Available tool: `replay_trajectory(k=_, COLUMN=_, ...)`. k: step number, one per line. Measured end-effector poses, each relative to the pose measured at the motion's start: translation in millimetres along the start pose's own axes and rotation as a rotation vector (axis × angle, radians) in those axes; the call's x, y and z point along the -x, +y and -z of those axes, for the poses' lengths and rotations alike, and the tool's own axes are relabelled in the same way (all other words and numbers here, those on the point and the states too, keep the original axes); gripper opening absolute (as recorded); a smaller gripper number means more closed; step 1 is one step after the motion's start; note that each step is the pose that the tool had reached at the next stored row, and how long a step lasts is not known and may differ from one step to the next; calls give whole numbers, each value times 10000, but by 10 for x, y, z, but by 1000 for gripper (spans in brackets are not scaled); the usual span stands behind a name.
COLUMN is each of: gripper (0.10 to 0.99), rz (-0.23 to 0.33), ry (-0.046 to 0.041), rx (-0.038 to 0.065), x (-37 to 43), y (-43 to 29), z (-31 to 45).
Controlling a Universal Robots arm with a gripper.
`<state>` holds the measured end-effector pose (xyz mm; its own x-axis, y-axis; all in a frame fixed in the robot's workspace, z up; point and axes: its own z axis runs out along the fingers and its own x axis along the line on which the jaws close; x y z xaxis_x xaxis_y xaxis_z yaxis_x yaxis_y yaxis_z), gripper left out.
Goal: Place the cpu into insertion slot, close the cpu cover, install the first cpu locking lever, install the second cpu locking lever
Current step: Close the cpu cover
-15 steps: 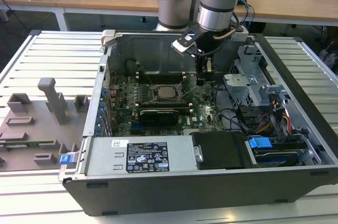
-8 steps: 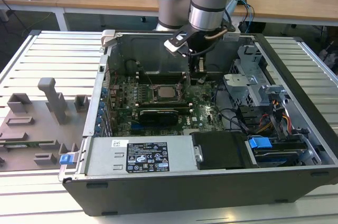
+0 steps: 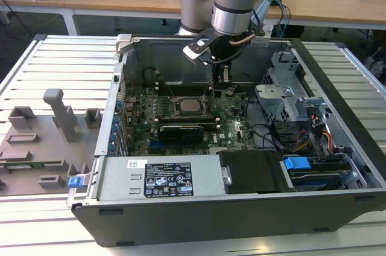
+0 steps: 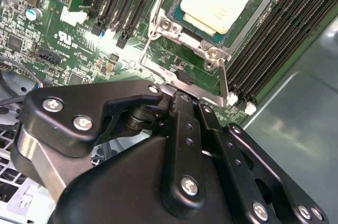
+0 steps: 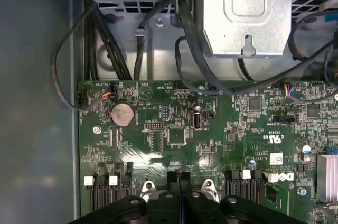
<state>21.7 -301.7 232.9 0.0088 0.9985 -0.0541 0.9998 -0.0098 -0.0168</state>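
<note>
1. Plainly, the cpu lies flat in the insertion slot with its pale metal top facing up. In the exterior view it sits near the middle of the green board, inside the open computer case.
2. The cpu cover is open, standing up beside the chip. Its silvery frame stands raised off the chip, and the metal top lies uncovered.
3. 1 thin wire lever runs along one side of the chip, and the raised cover's frame stands at the adjoining side. The latter ends just beside the tool's tips. I cannot tell whether the lever is latched.
4. The tool hangs just beside the cover's edge, close above the board. In the first wrist view its fingers lie narrow, pressed together with only a seam between them. I cannot tell whether anything is pinched there.
5. Long black memory slots flank the socket on both sides.
6. In the first wrist view the board also carries a round coin cell. Black cables and a grey metal bracket lie beyond the board's edge.
7. In the exterior view the arm comes down into the case from the far side. The case stands on a slatted bench. Grey fixture blocks sit at the exterior view's left, and a labelled power supply box lies along the near wall.
</note>
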Motion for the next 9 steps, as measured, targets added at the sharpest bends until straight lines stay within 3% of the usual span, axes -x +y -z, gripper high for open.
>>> replay_trajectory(k=9, gripper=106, rz=0, ry=-1, rx=0, x=1, y=-60, z=-1)
